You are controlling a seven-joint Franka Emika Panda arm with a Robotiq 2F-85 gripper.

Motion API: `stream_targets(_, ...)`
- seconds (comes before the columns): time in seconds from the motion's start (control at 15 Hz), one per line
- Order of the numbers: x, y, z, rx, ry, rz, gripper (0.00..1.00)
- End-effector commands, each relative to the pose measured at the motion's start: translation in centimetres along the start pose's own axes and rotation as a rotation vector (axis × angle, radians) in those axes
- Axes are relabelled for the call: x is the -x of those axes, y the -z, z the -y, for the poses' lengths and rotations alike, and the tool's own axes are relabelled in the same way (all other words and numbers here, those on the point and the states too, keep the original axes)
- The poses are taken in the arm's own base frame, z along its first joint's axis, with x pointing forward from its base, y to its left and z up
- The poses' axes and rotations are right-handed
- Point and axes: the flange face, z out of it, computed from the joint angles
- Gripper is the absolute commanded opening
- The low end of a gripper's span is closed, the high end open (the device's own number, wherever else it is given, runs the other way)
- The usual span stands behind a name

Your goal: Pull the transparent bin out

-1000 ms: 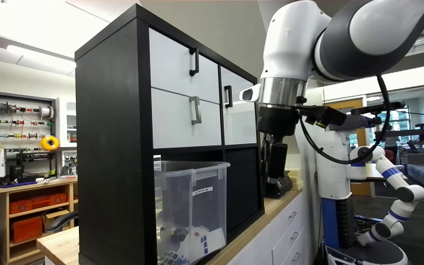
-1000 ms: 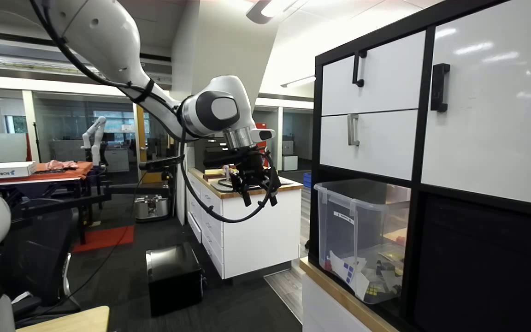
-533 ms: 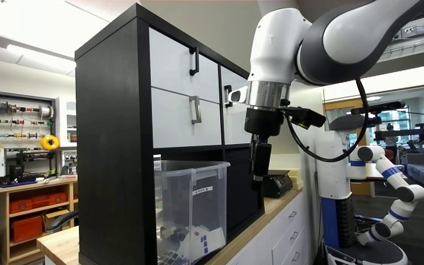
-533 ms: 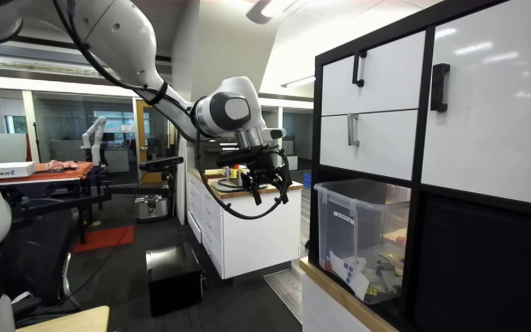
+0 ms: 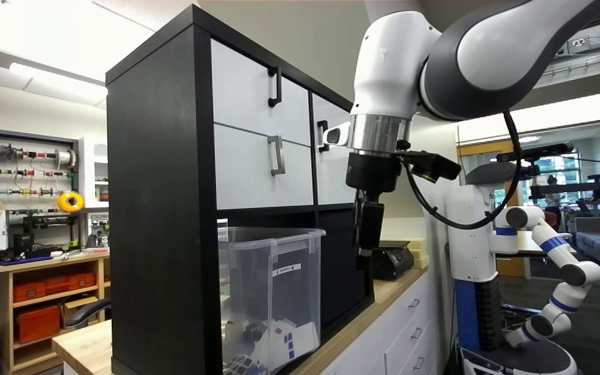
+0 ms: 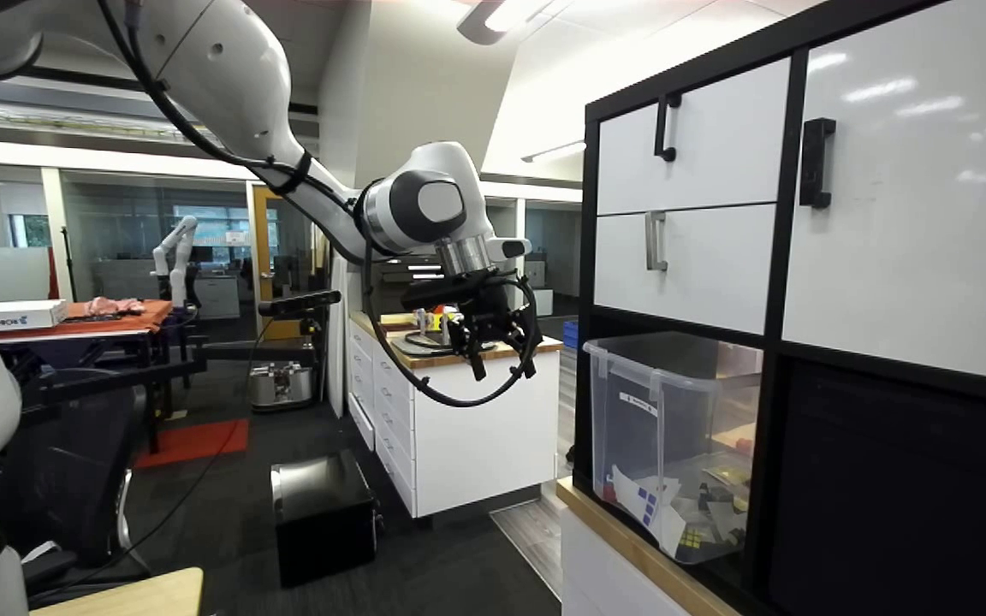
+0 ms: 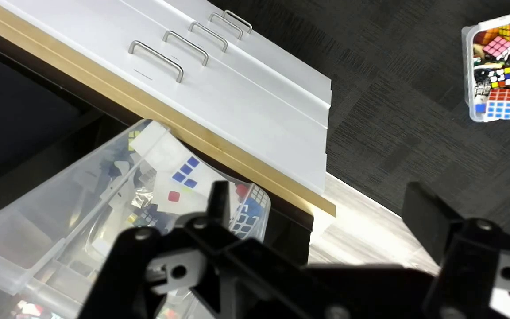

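The transparent bin sits in the lower compartment of the black shelf unit, its thick clear rim level and small items inside; it shows in both exterior views (image 5: 295,291) (image 6: 630,432). In the wrist view the bin (image 7: 56,210) fills the lower left, partly hidden by a finger. My gripper (image 7: 319,190) is open and empty, its two fingers wide apart. In an exterior view the gripper (image 6: 503,368) hangs pointing down, to the left of the bin and apart from it. In an exterior view the gripper (image 5: 363,252) is right of the bin at about rim height.
The black shelf unit (image 5: 154,208) has white fronts with protruding handles (image 5: 277,155) above the bin. It stands on a wooden top (image 7: 104,88) over white drawers (image 7: 246,97). A second clear container (image 7: 469,73) with puzzle cubes shows over the dark floor. A cable (image 6: 459,402) loops below the wrist.
From one second to half a second ago, my arm moved toward the shelf and bin. Since then it has not visibly moved. The bin has stayed in place.
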Motion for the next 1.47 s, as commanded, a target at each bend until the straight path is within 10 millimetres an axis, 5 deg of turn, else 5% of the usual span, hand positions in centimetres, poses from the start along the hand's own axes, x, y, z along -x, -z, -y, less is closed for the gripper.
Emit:
stream_targets(0.0, -0.1, -0.1, 0.0, 0.016, 0.011, -0.001, 1.00)
stream_targets(0.67, -1.5, 0.1, -0.8, 0.111, 0.102, -0.050, 1.00)
stream_targets(1.4, -6.1, -2.7, -5.0, 0.168, 0.125, -0.148, 1.00)
